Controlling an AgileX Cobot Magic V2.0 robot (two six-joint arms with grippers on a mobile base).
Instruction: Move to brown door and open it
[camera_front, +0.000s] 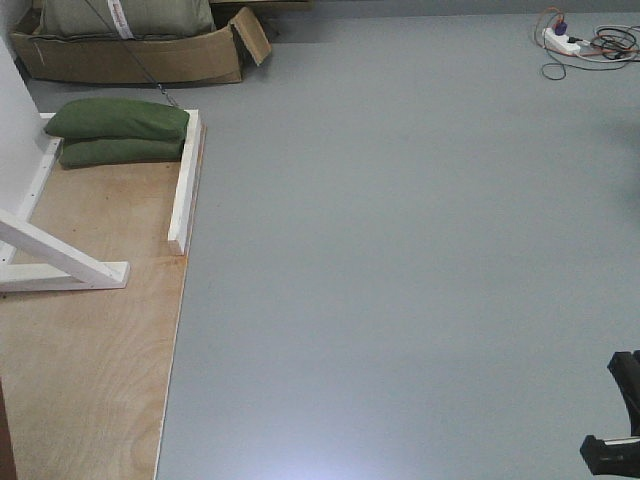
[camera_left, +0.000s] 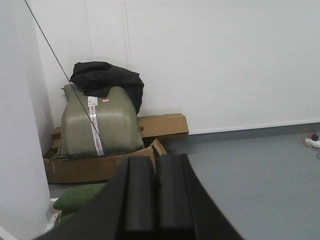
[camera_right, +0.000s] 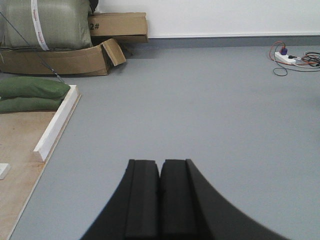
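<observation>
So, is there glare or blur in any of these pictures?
Front view: a pale glare patch on the grey floor near the bottom edge. Left wrist view: the left gripper looks soft and dark. Right wrist view: even light, no glare.

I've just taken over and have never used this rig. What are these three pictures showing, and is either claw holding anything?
It is a wheeled robot with two arms. The wide picture looks ahead and down at the grey floor, with a plywood platform, white timber braces and green sandbags at left. The other two come from cameras on the wrists: the black wedges at the bottom are the left gripper and right gripper, both shut, holding nothing. A power strip lies far right. No brown door shows clearly.
</observation>
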